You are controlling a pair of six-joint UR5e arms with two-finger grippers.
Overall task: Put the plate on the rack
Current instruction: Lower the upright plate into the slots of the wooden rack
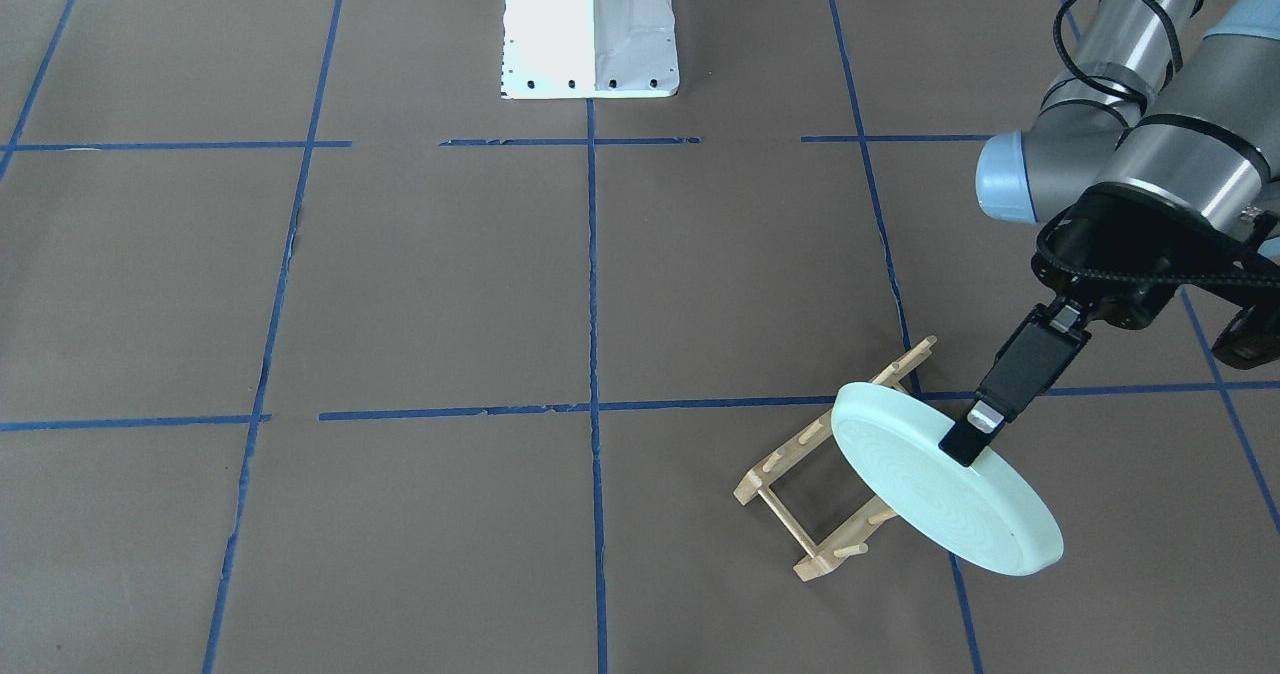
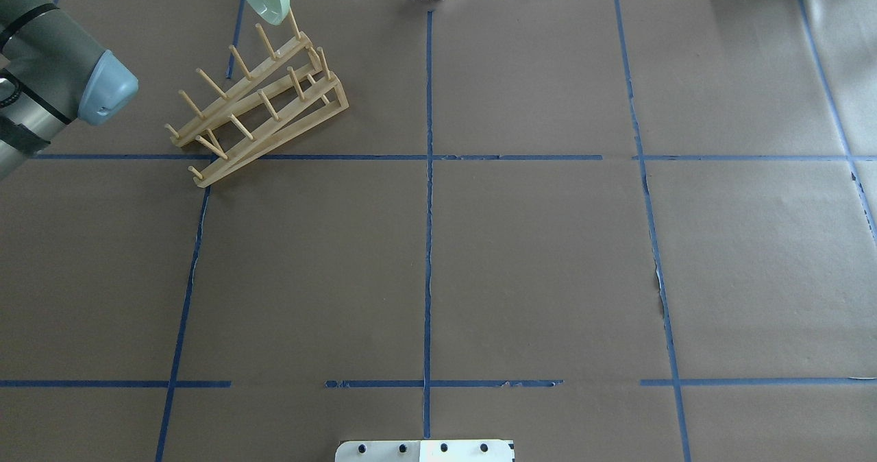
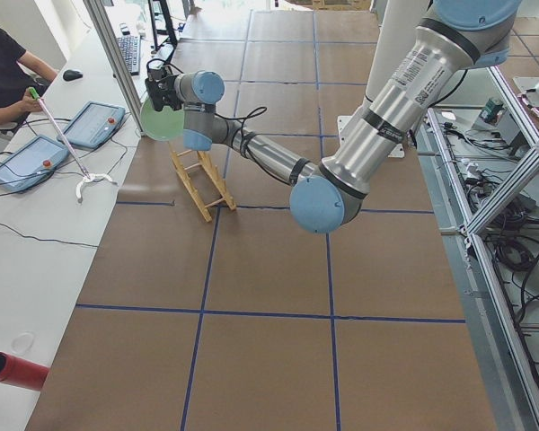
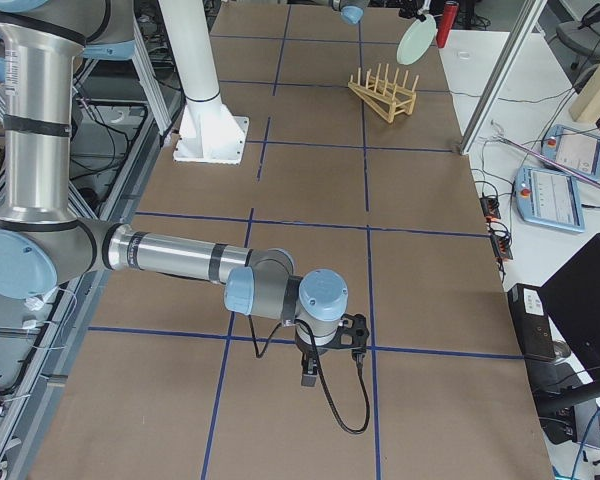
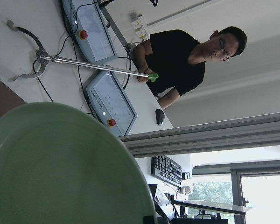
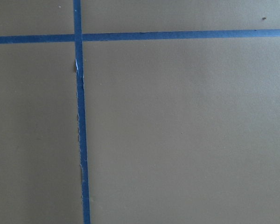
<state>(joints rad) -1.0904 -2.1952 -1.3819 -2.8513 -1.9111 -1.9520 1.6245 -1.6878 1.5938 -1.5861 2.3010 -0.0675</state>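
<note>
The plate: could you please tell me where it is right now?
In the front-facing view the plate is at lower right, held tilted by its rim in the left gripper, in the air over one end of the rack.

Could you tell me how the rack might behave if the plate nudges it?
Probably light and easily shoved: the rack is thin open wood, apparently unfastened. Being narrow with tall pegs, it might tip if the plate in the left gripper knocks it sideways.
</note>
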